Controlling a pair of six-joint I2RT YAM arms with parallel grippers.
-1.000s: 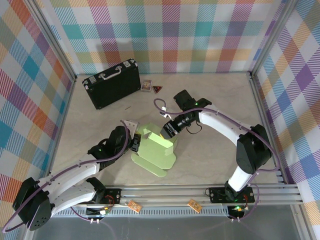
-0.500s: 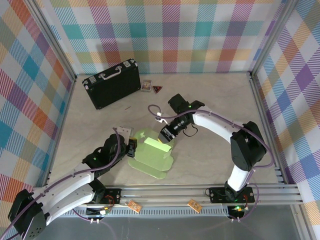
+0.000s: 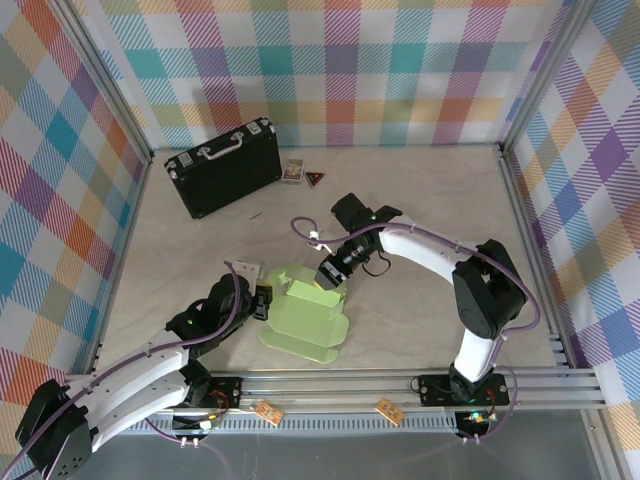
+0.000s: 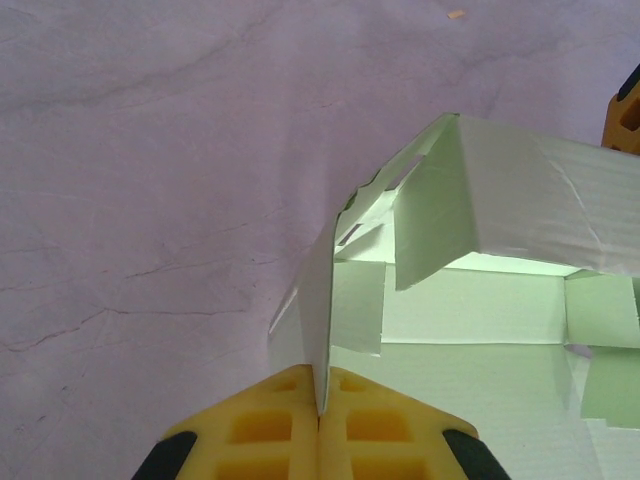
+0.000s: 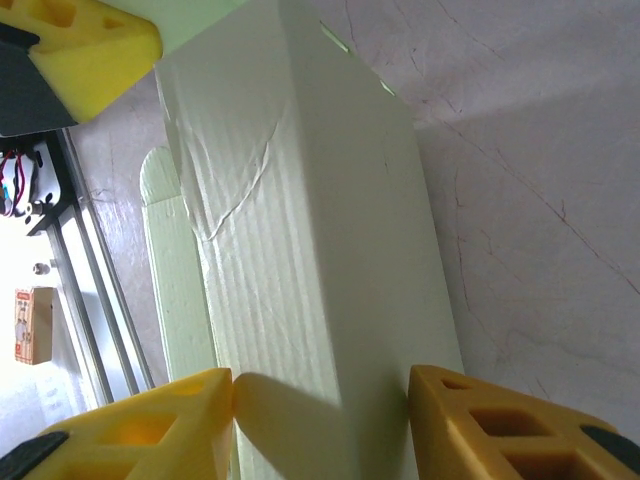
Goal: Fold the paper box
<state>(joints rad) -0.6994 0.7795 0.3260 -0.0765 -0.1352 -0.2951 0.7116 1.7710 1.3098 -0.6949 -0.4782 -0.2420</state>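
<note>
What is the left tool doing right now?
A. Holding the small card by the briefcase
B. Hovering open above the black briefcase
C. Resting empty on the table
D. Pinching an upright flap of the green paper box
D: the left tool has its yellow pads shut on a thin upright flap of the paper box.
</note>
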